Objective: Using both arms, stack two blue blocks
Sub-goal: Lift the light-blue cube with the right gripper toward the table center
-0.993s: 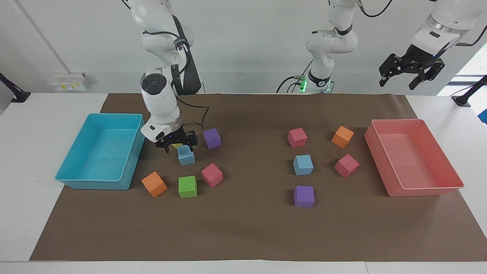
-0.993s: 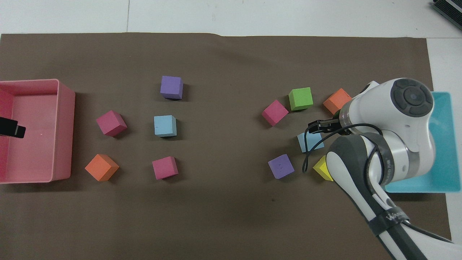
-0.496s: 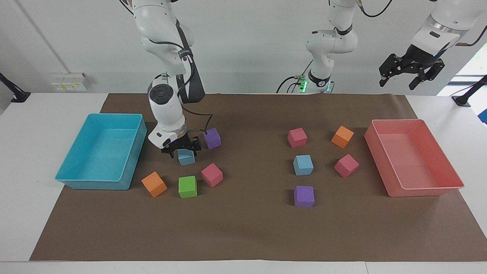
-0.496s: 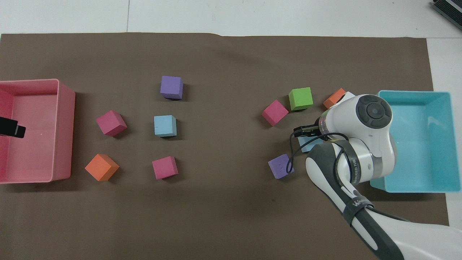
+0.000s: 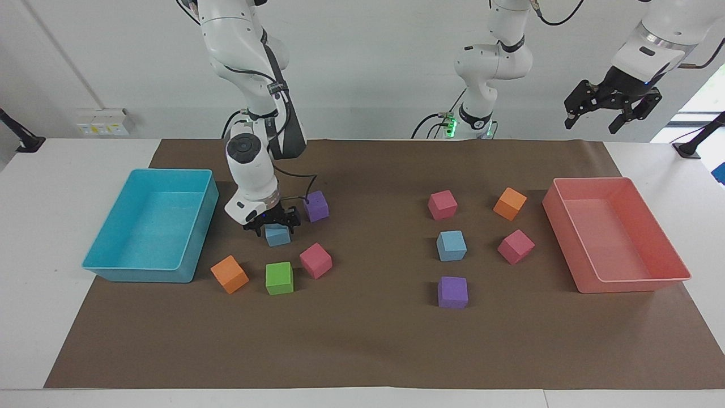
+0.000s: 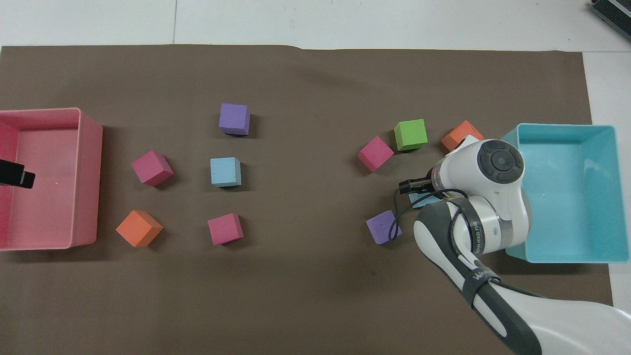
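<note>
Since a second ago the right gripper (image 5: 272, 224) has dropped onto a blue block (image 5: 277, 236), jaws open astride it. Purple cube (image 5: 316, 205) at its two o'clock in the facing view. Second blue block (image 5: 451, 245) lies mid-table. Left gripper (image 5: 612, 107) waits open above the pink tray (image 5: 589, 277).

facing cam: high, across the table from the robots, looking back at them; arm bases along top of frame, wall above. takes in the whole brown mat (image 5: 362, 351) w/ white table edges. overhead cam: high above the robots' end, looking steeply down & fwd, a bit tighter. both share the mat, turned half round: pink tray (image 5: 674, 272) right in facing, left (image 6: 88, 148) in overhead.
</note>
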`<state>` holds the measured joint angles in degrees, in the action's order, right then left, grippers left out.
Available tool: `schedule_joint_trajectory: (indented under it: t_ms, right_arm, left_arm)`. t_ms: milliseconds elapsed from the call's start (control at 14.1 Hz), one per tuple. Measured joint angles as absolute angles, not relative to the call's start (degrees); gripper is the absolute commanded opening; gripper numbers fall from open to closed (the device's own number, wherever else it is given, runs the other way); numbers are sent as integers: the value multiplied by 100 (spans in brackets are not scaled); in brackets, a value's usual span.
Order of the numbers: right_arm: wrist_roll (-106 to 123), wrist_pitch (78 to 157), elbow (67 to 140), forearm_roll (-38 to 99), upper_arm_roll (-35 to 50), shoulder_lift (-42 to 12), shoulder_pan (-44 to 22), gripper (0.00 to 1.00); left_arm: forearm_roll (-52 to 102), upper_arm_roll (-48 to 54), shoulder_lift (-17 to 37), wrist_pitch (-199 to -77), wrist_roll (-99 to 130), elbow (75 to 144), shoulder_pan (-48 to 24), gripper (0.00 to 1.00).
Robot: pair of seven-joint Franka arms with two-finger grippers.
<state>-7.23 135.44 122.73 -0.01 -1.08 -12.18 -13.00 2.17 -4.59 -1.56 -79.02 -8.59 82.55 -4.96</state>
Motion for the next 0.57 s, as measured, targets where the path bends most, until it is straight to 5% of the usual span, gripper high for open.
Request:
schedule_joint_trajectory:
  t_ms: [355,426,567]
  right_arm:
    - [-723,13719,12341,-1,-118,-1235,-1297,100]
    - [-723,13723,12345,-1,-119,-1240,-1291,82]
    - [-723,13723,12354,-1,-127,-1244,-1280,28]
  left_arm:
    - [217,-458,-156,-7902,-859,8255,-496,100]
    - [217,-459,-156,-7902,-859,8255,-496,100]
    - [217,-459,-156,-7902,-859,8255,-496,100]
